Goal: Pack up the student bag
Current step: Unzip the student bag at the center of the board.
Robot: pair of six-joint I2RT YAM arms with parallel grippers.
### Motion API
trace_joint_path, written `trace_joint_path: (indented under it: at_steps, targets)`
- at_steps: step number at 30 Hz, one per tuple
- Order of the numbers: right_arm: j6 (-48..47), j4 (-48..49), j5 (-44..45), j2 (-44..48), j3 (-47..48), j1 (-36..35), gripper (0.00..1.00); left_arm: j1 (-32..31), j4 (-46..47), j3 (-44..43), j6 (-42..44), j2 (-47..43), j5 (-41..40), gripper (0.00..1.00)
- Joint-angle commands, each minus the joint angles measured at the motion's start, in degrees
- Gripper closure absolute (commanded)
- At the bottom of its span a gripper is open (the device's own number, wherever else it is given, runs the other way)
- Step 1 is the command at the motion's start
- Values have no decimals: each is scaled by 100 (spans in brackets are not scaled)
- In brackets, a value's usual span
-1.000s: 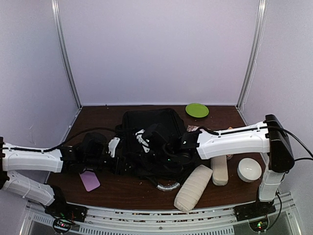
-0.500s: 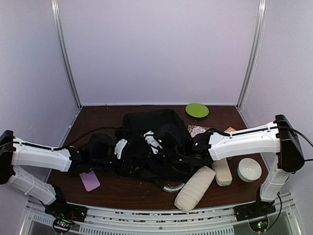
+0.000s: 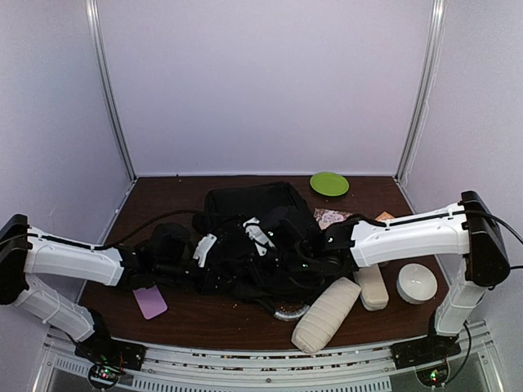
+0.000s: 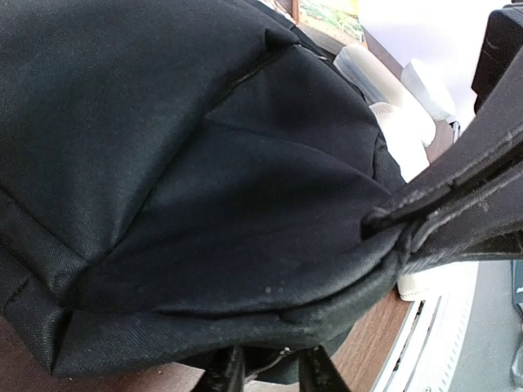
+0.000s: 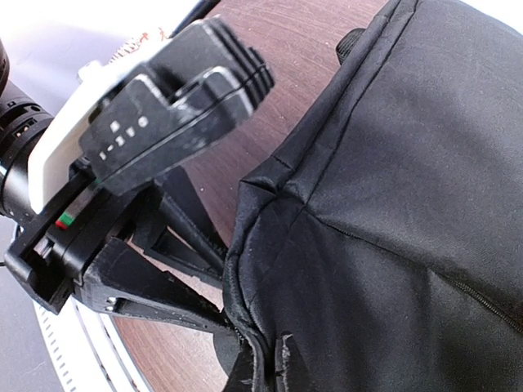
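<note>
The student bag [image 3: 255, 214] is a large black fabric backpack lying in the middle of the table, with its silvery inner rim [image 3: 286, 312] showing at the near edge. It fills the left wrist view [image 4: 204, 163] and the right wrist view [image 5: 409, 204]. My left gripper [image 3: 219, 263] reaches in from the left and is open at the bag's near edge [image 4: 274, 374]. My right gripper [image 3: 274, 255] reaches in from the right and is shut on the same edge [image 5: 265, 371]. Only the right gripper pinches the fabric, with the left one close by; each shows in the other's wrist view, the right one [image 4: 377, 222] and the left one [image 5: 222, 314].
A green plate [image 3: 329, 183] sits at the back right. A white bowl [image 3: 417, 282], a long beige pouch [image 3: 324, 314] and a smaller beige pouch [image 3: 371, 286] lie at the front right. A purple card [image 3: 149, 301] lies at the front left. A patterned item [image 3: 331, 216] lies beside the bag.
Both grippers have moved to the right with the bag's edge in the right one, and the bag has shifted right with them. The left arm is stretched out further.
</note>
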State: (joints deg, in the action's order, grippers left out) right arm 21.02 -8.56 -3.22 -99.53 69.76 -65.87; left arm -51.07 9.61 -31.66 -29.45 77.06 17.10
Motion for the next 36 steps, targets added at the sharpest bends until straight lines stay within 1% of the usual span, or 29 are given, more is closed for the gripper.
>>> trace_joint_path:
  at_steps: [1, 6, 8, 14, 27, 33, 36]
  targets:
    - [79, 443, -43, 362, 19, 47, 100, -17, 311, -47, 56, -6, 151, 78]
    - [41, 399, -22, 387, 14, 42, 100, -17, 279, -8, 61, -37, 197, 95]
    - [14, 367, -13, 392, 9, 45, 100, -17, 215, 11, 62, -56, 145, 100]
    - [-128, 269, -26, 448, -14, 47, 100, -17, -95, 73, 63, -202, -239, 100]
    - [-220, 180, -63, 756, -359, 46, 100, 104, -626, 468, -189, -879, -1223, 100]
    - [-318, 62, -196, 729, -413, 43, 100, 251, -710, 492, -377, -819, -1597, 100]
    - [-355, 11, -303, 691, -406, 37, 100, 357, -1082, 276, -494, -547, -1905, 100]
